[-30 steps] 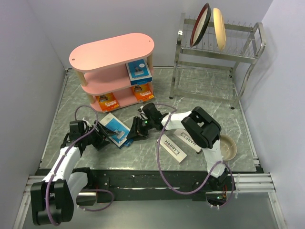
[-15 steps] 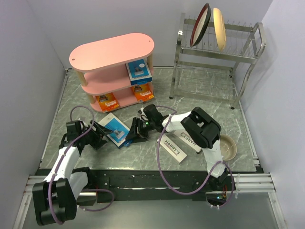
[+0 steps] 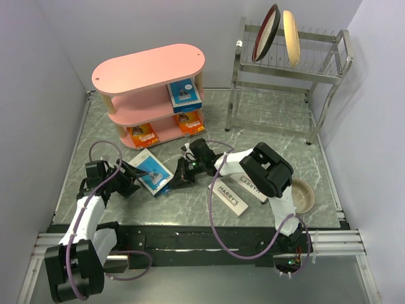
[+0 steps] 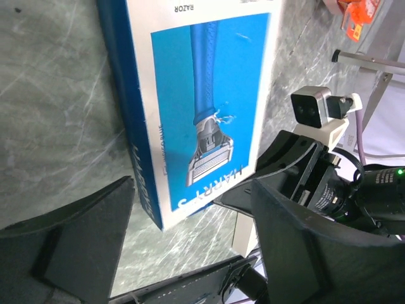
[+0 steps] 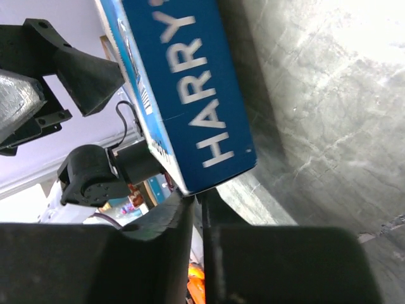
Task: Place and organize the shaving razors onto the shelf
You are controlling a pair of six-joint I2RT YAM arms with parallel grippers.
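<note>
Half done: 3 packs on shelf (image 3: 149,66). 2 HARRY'S boxes (image 3: 228,196) + blue pack (image 3: 152,171) left on desk (image 3: 272,120). R jaws closed at blue pack's edge, grip unclear. L jaws open beside it.

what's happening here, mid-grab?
The right pincer is closed on a corner of a blue-and-white razor pack on the table, apparently tipping it up on edge. The left pincer sits open at the pack's other side, not touching it. The shelf already holds two orange packs and a second blue-and-white pack. Two white HARRY'S boxes lie on the table by the right arm.
</note>
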